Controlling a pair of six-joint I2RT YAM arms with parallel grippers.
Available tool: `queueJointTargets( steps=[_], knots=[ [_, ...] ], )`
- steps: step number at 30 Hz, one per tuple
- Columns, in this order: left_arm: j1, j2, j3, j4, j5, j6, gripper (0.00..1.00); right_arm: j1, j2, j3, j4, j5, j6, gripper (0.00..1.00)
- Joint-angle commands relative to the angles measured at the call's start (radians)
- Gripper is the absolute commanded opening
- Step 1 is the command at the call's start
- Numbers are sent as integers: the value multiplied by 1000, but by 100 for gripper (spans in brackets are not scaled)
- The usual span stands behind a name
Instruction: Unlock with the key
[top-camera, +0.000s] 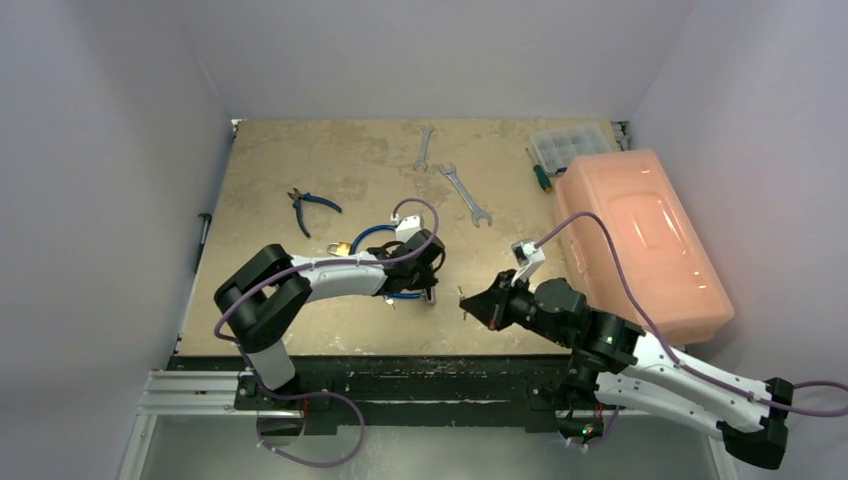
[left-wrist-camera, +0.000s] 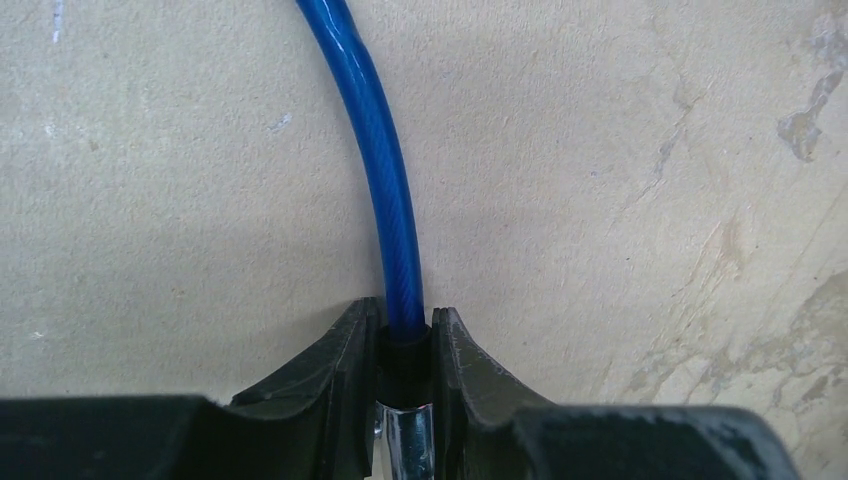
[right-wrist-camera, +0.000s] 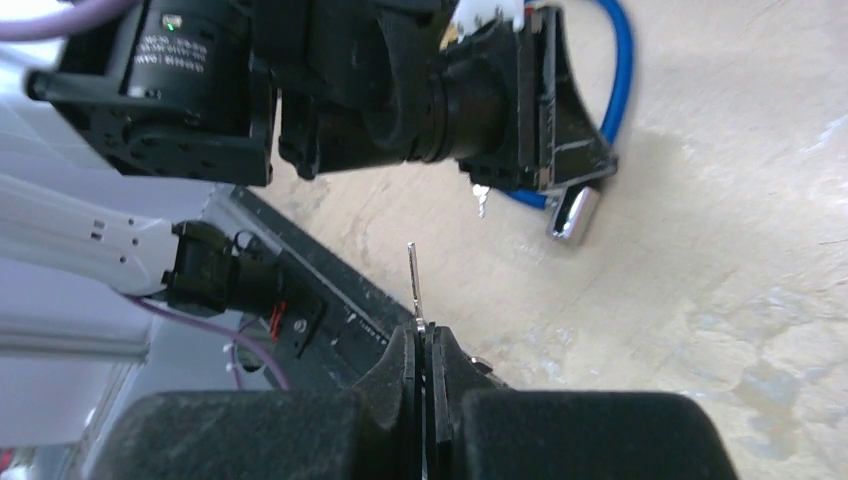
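Plain pale walls close in the tabletop (top-camera: 300, 150) on 3 sides: the left wall (top-camera: 100, 150), the back wall (top-camera: 430, 50) and the right wall (top-camera: 770, 120), all flat lavender-grey. The tabletop is a tan board, mottled with paler worn patches. Along its near edge runs a black strip (top-camera: 400, 365), then a silvery metal rail (top-camera: 190, 392). Below lies a grey surface (top-camera: 450, 460), perhaps the floor. Light is soft and even.
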Motion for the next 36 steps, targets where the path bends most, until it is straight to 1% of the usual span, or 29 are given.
queueJointTargets(
  steps=[1,5,7,9,12,20,27,36],
  knots=[
    [17,-91,-49,134,43,-12,0,0,41,-63,228,-95,43,0],
    [26,-137,-77,170,59,-15,0,-26,81,-111,340,-160,48,0],
    [36,-161,-95,178,71,-18,0,-64,113,-127,385,-195,49,0],
    [45,-183,-107,220,86,-22,0,-107,153,-136,419,-249,46,0],
    [57,-209,-118,225,96,-32,0,-150,197,-148,483,-302,51,0],
    [73,-249,-171,298,134,-74,0,-182,342,-200,638,-351,92,0],
    [91,-249,-185,322,158,-82,0,-202,407,-259,749,-355,135,0],
    [103,-252,-200,352,179,-93,0,-234,518,-292,866,-386,165,0]
  ],
)
